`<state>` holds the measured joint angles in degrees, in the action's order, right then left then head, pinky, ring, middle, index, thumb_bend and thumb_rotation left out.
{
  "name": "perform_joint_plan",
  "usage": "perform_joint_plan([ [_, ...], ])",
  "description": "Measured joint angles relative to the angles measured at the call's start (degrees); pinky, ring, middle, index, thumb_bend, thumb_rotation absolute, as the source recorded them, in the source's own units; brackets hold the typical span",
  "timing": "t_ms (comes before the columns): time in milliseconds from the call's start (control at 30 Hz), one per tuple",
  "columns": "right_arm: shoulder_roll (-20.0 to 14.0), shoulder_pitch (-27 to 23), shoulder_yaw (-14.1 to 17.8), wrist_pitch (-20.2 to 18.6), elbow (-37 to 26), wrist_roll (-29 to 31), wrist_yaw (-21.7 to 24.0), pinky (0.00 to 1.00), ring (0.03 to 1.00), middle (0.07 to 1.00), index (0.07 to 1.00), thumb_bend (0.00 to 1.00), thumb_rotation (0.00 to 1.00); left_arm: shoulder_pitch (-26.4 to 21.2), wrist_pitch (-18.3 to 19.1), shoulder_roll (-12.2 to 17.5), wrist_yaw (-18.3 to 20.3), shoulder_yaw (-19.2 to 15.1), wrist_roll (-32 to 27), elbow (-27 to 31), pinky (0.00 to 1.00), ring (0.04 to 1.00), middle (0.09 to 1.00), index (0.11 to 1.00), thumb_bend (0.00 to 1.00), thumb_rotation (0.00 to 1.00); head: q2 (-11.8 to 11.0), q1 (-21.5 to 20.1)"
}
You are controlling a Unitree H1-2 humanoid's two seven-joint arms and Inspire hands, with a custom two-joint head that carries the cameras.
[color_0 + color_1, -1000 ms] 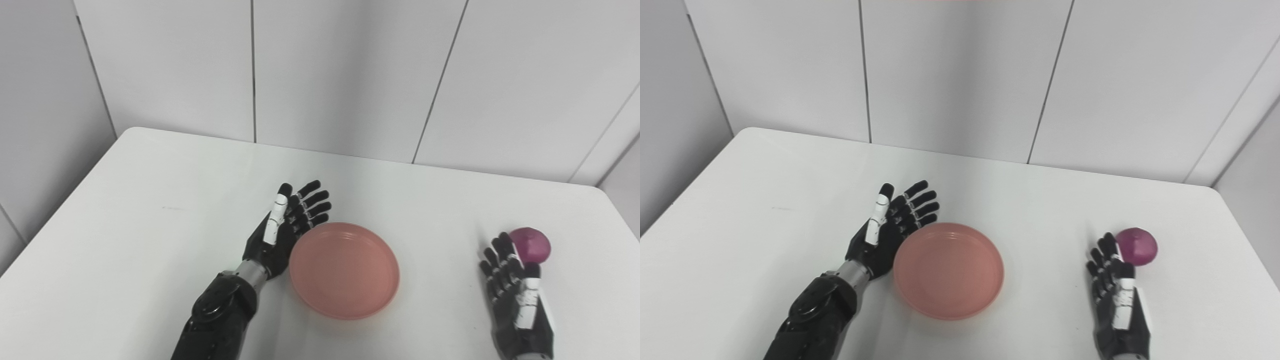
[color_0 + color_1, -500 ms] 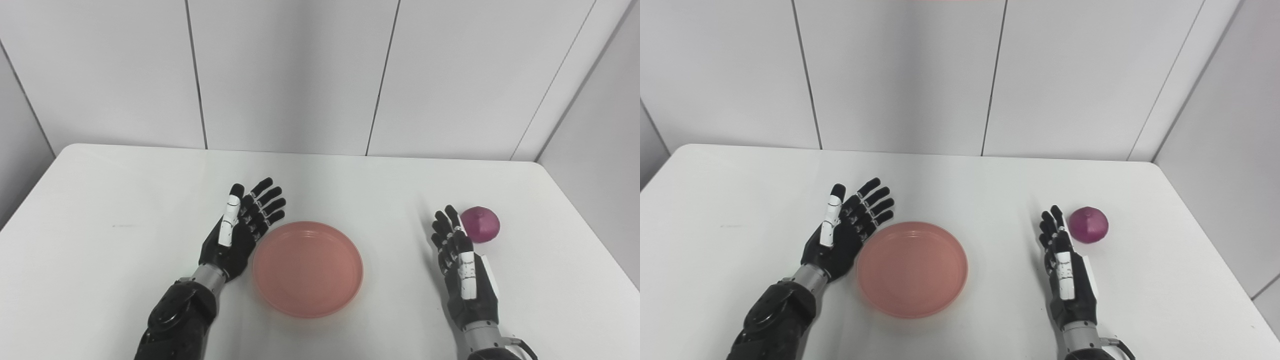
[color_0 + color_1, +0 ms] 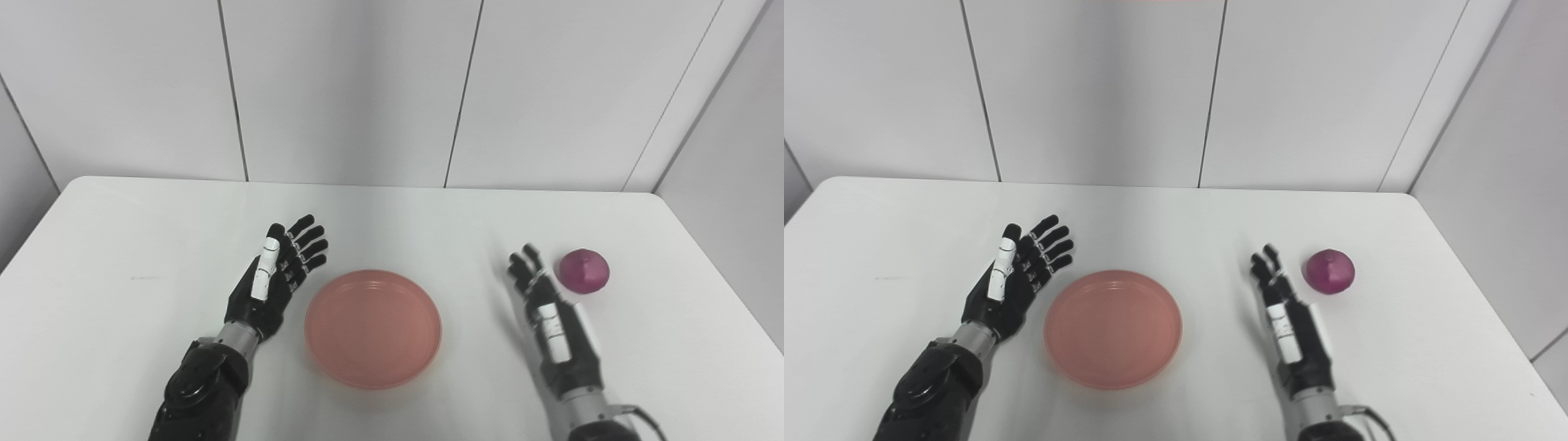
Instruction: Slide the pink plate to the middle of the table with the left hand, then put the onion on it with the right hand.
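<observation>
White table (image 3: pixel 122 245): rounded corners, backed by grey panelled walls (image 3: pixel 343 86). All positions below are given relative to the pink plate.

Pink plate (image 3: pixel 373 328): round, shallow, lying flat on the table at about the middle of its width, toward the near edge. Nothing lies on it.

Left hand (image 3: pixel 274 279): just to the left of the plate, close beside the rim without touching it. Fingers straight and spread, pointing away and up to the right, palm turned toward the plate. It holds nothing.

Right hand (image 3: pixel 553 321): to the right of the plate, with bare table between them. Fingers extended and apart, pointing away from the near edge; the fingertips are blurred. It holds nothing.

Onion (image 3: pixel 584 271): purple, rounded, resting on the table well to the right of the plate and a little farther back. It sits beside the right hand's fingers, to their right, with a narrow gap of table visible between them.
</observation>
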<state>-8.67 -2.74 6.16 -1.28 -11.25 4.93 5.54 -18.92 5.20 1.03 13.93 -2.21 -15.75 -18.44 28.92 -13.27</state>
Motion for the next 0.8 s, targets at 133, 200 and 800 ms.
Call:
perform_joint_plan([
  [133, -4.39, -2.7, 1.91, -0.69, -2.18, -1.1, -0.01, 1.0, 0.946, 0.929, 0.977, 0.91, 0.83, 0.34, 0.17, -0.47, -2.34, 0.1, 1.52, 1.4, 0.97, 0.91, 0.912, 0.873, 0.64, 0.95, 0.09, 0.09],
  [200, -6.43, -4.19, 3.12, -0.67, -2.0, -1.97, -0.13, 1.0, 0.93, 0.92, 0.965, 0.94, 0.84, 0.49, 0.39, -0.72, -3.09, 0.22, 2.27, 1.91, 0.97, 0.912, 0.911, 0.873, 0.63, 0.95, 0.0, 0.26],
  [800, -16.87, -14.49, 5.07, -1.29, -5.93, -11.35, 0.19, 0.89, 0.901, 0.898, 0.94, 0.84, 0.84, -1.1, 7.89, -0.21, -5.27, 3.27, 5.96, 4.55, 0.97, 0.94, 0.95, 0.902, 0.64, 0.94, -0.44, -0.35],
])
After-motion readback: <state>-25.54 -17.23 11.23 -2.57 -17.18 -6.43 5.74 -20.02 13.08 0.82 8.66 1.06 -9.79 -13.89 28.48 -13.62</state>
